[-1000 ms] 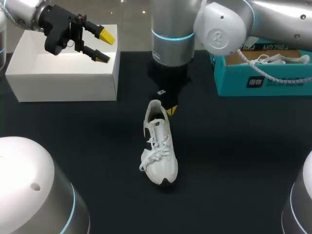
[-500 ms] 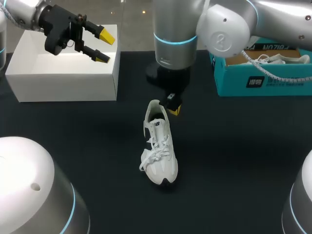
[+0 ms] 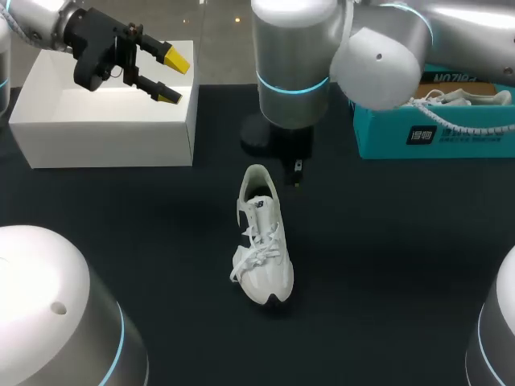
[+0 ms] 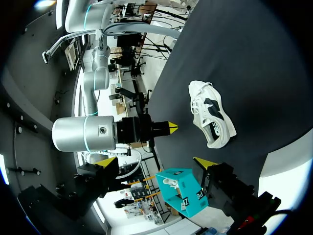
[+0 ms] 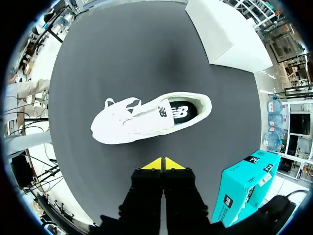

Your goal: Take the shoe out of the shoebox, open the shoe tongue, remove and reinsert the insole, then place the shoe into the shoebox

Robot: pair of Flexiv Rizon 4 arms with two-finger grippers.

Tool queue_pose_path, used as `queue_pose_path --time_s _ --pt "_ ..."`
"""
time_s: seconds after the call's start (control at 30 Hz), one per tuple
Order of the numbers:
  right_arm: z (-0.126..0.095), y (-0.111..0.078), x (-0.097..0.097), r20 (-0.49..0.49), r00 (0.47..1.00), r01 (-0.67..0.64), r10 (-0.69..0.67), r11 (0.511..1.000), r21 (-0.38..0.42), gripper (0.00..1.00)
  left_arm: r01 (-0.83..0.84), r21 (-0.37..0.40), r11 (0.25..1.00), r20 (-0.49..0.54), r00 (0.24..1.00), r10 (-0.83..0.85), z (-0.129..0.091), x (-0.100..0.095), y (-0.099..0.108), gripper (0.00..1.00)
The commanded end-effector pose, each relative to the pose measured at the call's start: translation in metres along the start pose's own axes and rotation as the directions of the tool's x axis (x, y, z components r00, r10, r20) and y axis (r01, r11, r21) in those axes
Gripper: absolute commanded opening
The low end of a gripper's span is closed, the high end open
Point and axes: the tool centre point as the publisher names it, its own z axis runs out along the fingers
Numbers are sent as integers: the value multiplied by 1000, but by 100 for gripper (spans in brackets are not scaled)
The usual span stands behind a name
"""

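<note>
A white sneaker [image 3: 262,238] lies on the black table, toe toward the front edge and heel toward the back. In the right wrist view the sneaker [image 5: 146,117] lies side-on just ahead of my right gripper [image 5: 162,164], whose yellow tips press together with nothing between them. My right arm [image 3: 294,76] hangs over the table behind the heel and hides most of that gripper. My left gripper [image 3: 167,76] is open and empty above the white box [image 3: 100,121] at the back left. The left wrist view shows the sneaker [image 4: 211,112] far ahead of its spread fingers.
A teal shoebox [image 3: 426,129] stands at the back right with another white shoe [image 3: 459,98] inside; it also shows as the teal shoebox [image 5: 244,188] beside my right gripper. The white box [image 5: 227,32] lies beyond the sneaker's heel end. Bare black tabletop surrounds the sneaker.
My right gripper has turned at about the same height behind the sneaker's heel, and its yellow tips have gone out of sight under the wrist in the head view. The left arm and sneaker have not moved.
</note>
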Motion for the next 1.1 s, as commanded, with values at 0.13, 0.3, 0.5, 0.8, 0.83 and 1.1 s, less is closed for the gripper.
queue_pose_path --time_s 0.13,0.3,0.5,0.8,0.83,1.1 --pt "4 -5 -3 30 999 -24 25 999 -22 0 -1 4 1000 -2 1000 1 -1 0 1 100" --pt "10 10 -20 65 998 -15 18 999 -46 0 -1 4 1000 -2 1000 1 -1 0 1 100" --pt "17 28 -43 56 997 59 -55 995 -75 0 -1 4 1000 -2 1000 1 -1 0 1 100" --pt "30 45 -76 39 993 113 -109 989 -100 35 -1 4 1000 -2 1000 1 -1 0 1 100" --pt "32 47 -78 36 993 116 -112 988 -107 44 -1 4 1000 -2 1000 1 -1 0 1 100" --pt "42 62 -87 33 994 108 -105 987 -121 98 -1 4 1000 -2 1000 1 -1 0 1 100"
